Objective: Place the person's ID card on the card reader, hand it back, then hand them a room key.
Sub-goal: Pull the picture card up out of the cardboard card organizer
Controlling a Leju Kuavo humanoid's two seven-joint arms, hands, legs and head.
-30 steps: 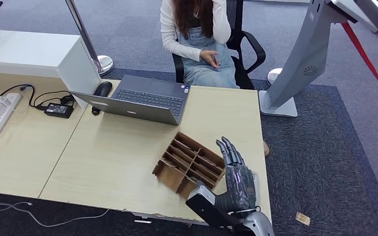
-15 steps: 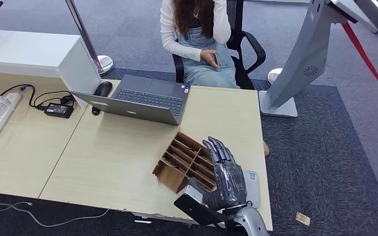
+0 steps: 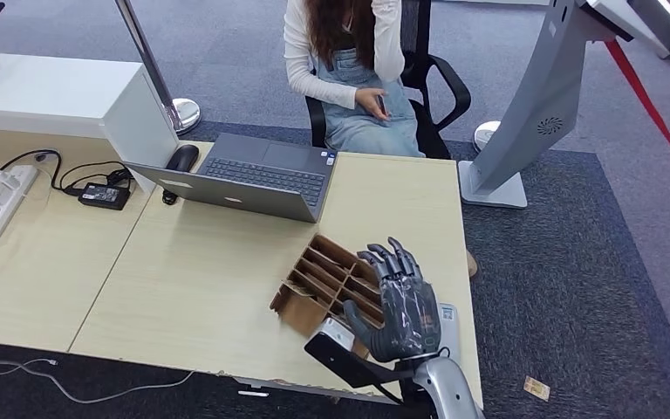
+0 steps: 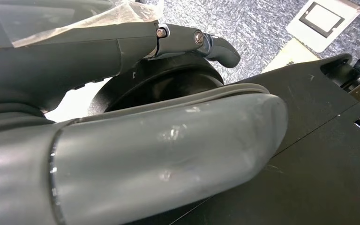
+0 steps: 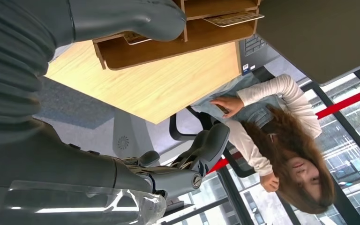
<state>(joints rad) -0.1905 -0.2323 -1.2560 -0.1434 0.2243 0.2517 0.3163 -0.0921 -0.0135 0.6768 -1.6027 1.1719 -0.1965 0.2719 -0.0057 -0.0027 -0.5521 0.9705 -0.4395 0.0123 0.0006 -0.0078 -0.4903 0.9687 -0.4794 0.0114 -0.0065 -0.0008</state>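
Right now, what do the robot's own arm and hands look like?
The right hand is dark grey with segmented, jointed fingers and a paler grey thumb, on a silver forearm with a black block at the wrist. The left hand shows a thick matte grey thumb, lightly scuffed, and screw-pinned darker fingers.

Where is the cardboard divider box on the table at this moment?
In the head view, the cardboard divider box lies near the table's front right corner, in front of the open laptop, with the right hand raised directly at its right side.

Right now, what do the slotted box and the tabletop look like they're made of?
The slotted box looks like brown corrugated cardboard or thin wood: matte, with thin dividers and raw brown edges. The tabletop looks like light wood-grain laminate, smooth with faint streaks; whether it is solid wood I cannot tell.
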